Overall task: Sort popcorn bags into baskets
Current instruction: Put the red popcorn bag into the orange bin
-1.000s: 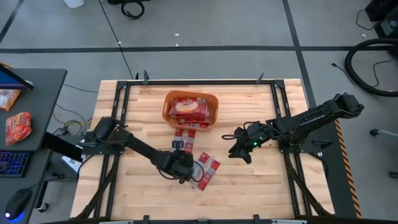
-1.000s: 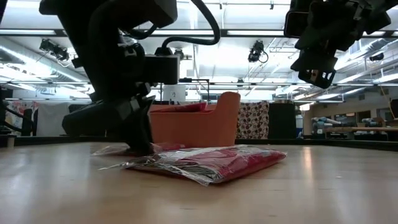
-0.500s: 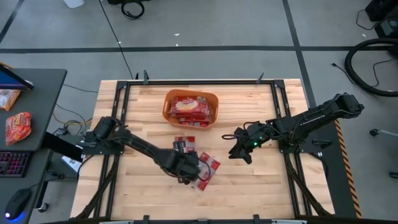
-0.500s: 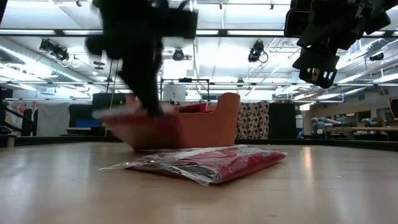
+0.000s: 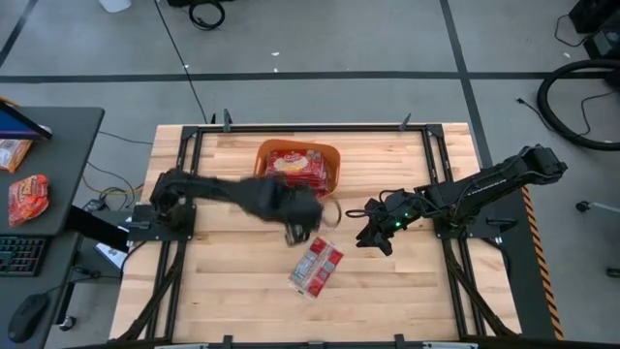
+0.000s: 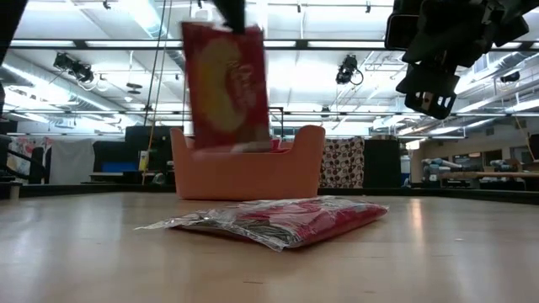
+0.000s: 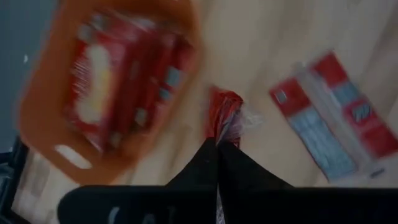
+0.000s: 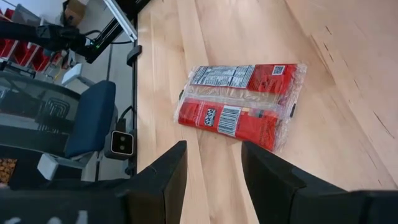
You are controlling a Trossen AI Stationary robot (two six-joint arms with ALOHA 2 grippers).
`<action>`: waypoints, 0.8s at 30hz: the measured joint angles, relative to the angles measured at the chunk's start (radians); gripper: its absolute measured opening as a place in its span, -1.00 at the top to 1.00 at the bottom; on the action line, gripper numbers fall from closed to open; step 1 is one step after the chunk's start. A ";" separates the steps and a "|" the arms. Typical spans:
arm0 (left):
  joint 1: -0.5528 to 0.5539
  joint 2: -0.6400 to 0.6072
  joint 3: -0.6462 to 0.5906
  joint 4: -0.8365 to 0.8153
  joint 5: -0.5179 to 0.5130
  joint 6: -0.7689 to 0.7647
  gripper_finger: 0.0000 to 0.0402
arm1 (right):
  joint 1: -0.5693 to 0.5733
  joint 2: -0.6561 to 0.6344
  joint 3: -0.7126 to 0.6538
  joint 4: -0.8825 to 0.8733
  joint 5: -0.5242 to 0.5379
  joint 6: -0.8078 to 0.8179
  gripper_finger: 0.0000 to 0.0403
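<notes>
Distance to the orange plastic tub (image 5: 329, 158) was short: my left gripper (image 5: 299, 229), pinching one small flat red popcorn packet (image 6: 226, 86) hanging long-axis down, hovered just beside its near wall, right gripper (image 5: 373, 236) spread.

The left arm reaches from its base at the worktop's left side across toward the middle, its links stretched nearly level and blurred in the high view. Its left hand (image 5: 302, 225) is raised off the worktop, fingers (image 7: 214, 163) pressed tight together on a popcorn bag (image 6: 226, 84) that hangs in the air (seen edge-on from the wrist). The right arm extends from the right side toward the centre, elbow bent, its right hand (image 5: 369, 236) held above the worktop with fingers (image 8: 168, 177) spread apart, gripping nothing.
</notes>
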 joint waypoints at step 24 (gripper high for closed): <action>0.597 0.088 0.265 0.261 0.505 -0.058 0.99 | 0.000 -0.004 -0.001 0.031 0.001 0.012 0.22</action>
